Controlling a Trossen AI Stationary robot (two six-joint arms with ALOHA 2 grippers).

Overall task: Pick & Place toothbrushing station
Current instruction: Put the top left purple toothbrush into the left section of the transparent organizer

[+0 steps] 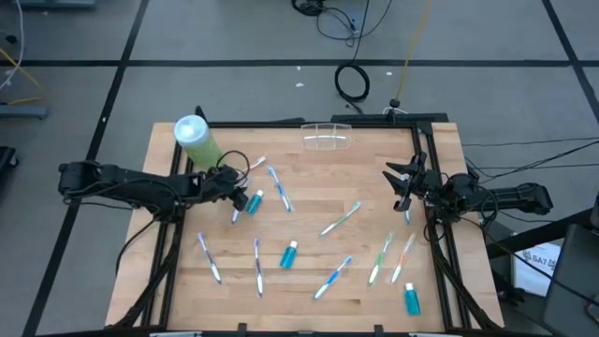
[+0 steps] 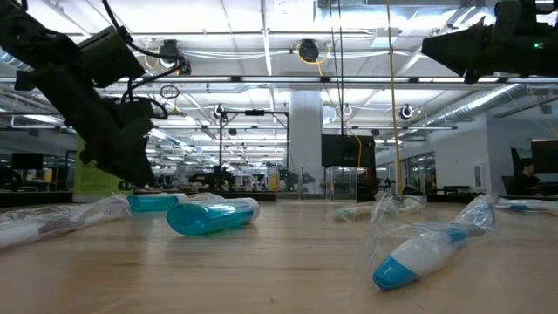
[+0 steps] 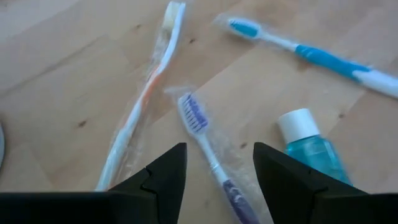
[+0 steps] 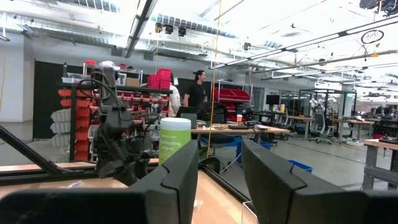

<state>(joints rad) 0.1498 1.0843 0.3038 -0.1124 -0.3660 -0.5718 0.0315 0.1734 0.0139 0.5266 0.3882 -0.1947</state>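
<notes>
A: Toothbrushes in clear wrappers lie scattered across the bench, with teal tubes among them. Landmark?

B: The green canister at the bench's far left corner. Just in front of it the left claw sits low, its fingers apart with nothing clamped; a purple-handled toothbrush lies on the wood between them, an orange-and-white one beside it.

A: And the nearest tube?

B: A teal white-capped tube lies just beside that claw, on the side away from the canister. Another tube lies farther off, toward the front.

A: The cup?

B: The clear cup is level with the canister, along the far edge.

A: The right claw?

B: Well away from the canister, raised above the opposite side of the bench, fingers apart, holding nothing.
</notes>
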